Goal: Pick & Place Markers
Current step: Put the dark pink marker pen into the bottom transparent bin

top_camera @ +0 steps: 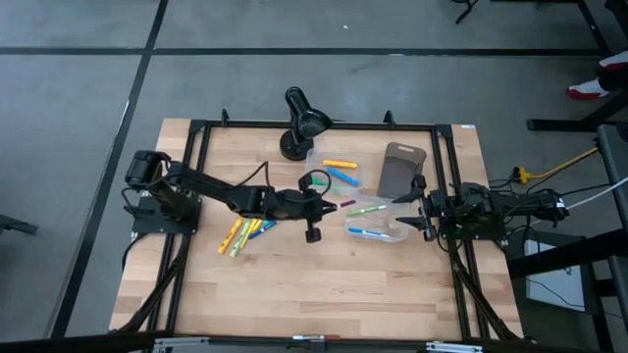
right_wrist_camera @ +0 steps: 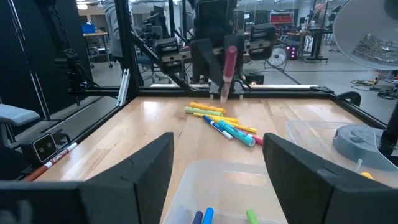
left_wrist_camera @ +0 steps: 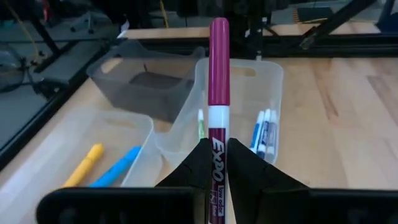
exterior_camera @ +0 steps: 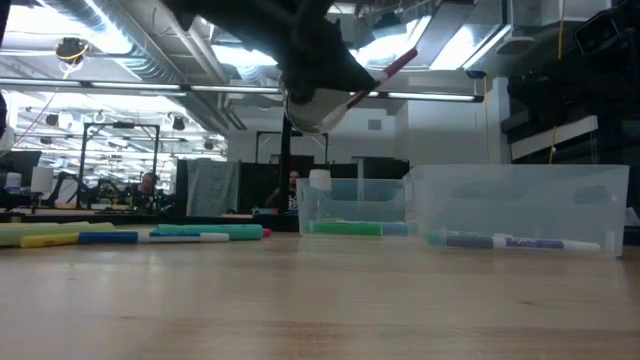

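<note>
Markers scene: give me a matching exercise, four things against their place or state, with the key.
Things:
1. magenta marker
2. yellow marker
3. marker pile
4. right gripper

Places or states:
A. loose on the bare table
B. lying in a clear bin beside a blue marker
C. open, holding nothing
D. clamped in the left gripper, raised off the table

Pairs: 1-D, 2-B, 3-A, 4-C

1. The high view looks straight down on the whole table (top_camera: 324,284).
2. The low view looks level across it.
3. Both wrist views face each other, sharing the clear bin (left_wrist_camera: 239,93).
</note>
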